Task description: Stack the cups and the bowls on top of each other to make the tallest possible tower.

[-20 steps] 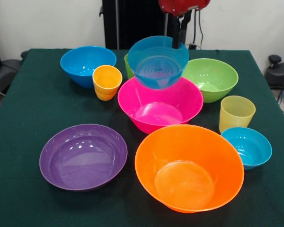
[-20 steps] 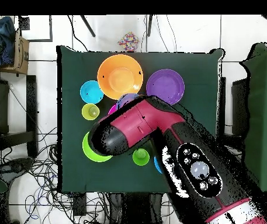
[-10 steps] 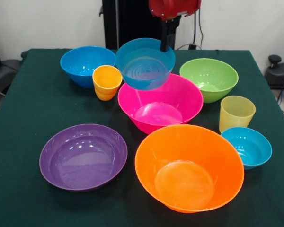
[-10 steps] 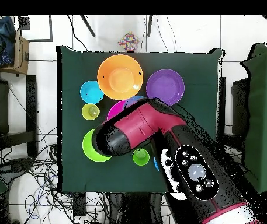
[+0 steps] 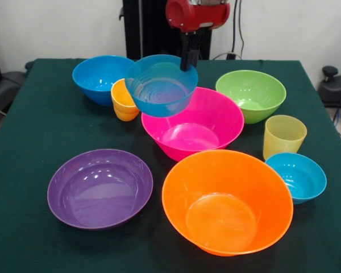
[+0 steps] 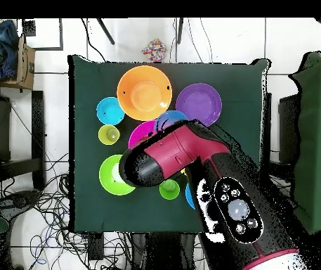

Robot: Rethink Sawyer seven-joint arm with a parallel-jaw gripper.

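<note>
Blue bowl [image 5: 161,84] in pinching claw [image 5: 188,60]

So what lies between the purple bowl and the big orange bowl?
Only bare green cloth between purple bowl and orange bowl, clearest in the front view.

Glossy red arm [image 6: 170,151], black tool [image 5: 188,54]

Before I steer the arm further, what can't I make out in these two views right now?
- Green plastic cup: front view, hidden behind the raised translucent blue plastic bowl.
- Yellow-orange plastic cup: front view, partly covered by that bowl; overhead, under the red arm.
- Big pink plastic bowl: overhead, mostly under the arm.
- Gripper: overhead, its hold on the bowl's rim can't be told.
</note>
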